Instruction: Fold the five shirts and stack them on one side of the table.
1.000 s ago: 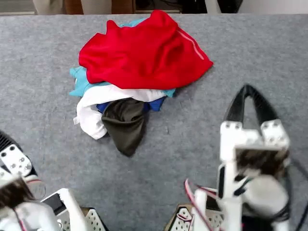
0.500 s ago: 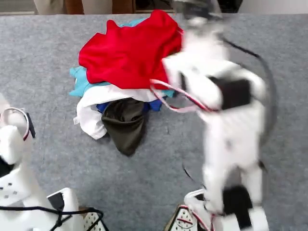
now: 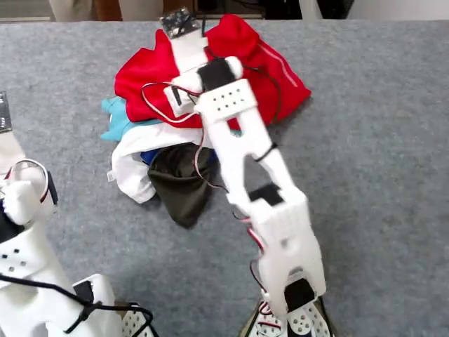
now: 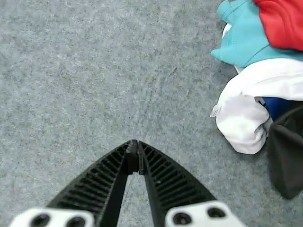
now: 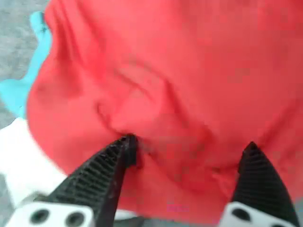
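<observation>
The right gripper (image 5: 189, 146) is hovering with its fingers spread wide, the red shirt (image 5: 199, 66) lying directly beneath them. The left gripper (image 4: 134, 156) is hanging with its fingers together over the table (image 4: 71, 71), the teal shirt (image 4: 246, 38) and white shirt (image 4: 246, 109) lying ahead of it and off to one side.

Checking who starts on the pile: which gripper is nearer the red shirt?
Right. The right gripper hangs open directly over the red shirt, fingers spread across its folds; the left gripper is shut above bare table, apart from it.
</observation>
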Available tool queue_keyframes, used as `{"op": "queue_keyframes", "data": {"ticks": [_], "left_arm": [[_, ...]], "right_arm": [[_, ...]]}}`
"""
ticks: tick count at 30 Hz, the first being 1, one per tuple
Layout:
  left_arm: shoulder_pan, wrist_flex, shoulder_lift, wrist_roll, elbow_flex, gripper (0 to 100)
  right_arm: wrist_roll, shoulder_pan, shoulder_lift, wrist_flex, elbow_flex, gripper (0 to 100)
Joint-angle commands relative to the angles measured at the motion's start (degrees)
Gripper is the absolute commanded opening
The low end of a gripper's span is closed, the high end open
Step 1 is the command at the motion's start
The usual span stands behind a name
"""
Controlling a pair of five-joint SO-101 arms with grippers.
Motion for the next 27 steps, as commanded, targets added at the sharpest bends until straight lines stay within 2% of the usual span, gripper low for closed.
{"op": "queue_keyframes", "data": {"ticks": [1,5,7,9,20,24,27], "left_arm": [[-2.8,-1.1,0.0,-1.0,0.4,2],[-3.9,-1.1,0.3,-3.2,1.4,2],[-3.6,-1.1,0.0,-3.1,1.7,2],[-3.5,-1.1,0.0,-3.1,1.6,2],[-3.5,-1.2,0.3,-3.1,1.1,2],[-3.3,-1.3,0.3,-2.9,1.1,2],[-3.3,-3.7,0.4,-0.7,1.0,2]], "right_arm": [[-0.6,-0.7,8.6,6.0,-14.5,29.0],[-0.2,-0.5,15.4,10.8,-28.4,7.7],[3.4,-0.4,16.6,11.2,-34.9,0.0],[5.8,-0.7,16.4,12.9,-39.4,1.5],[6.2,2.2,-2.9,15.6,-38.0,0.3],[6.2,5.8,-11.2,15.6,-38.0,0.3],[6.2,11.9,-18.0,15.6,-38.0,0.3]]}}
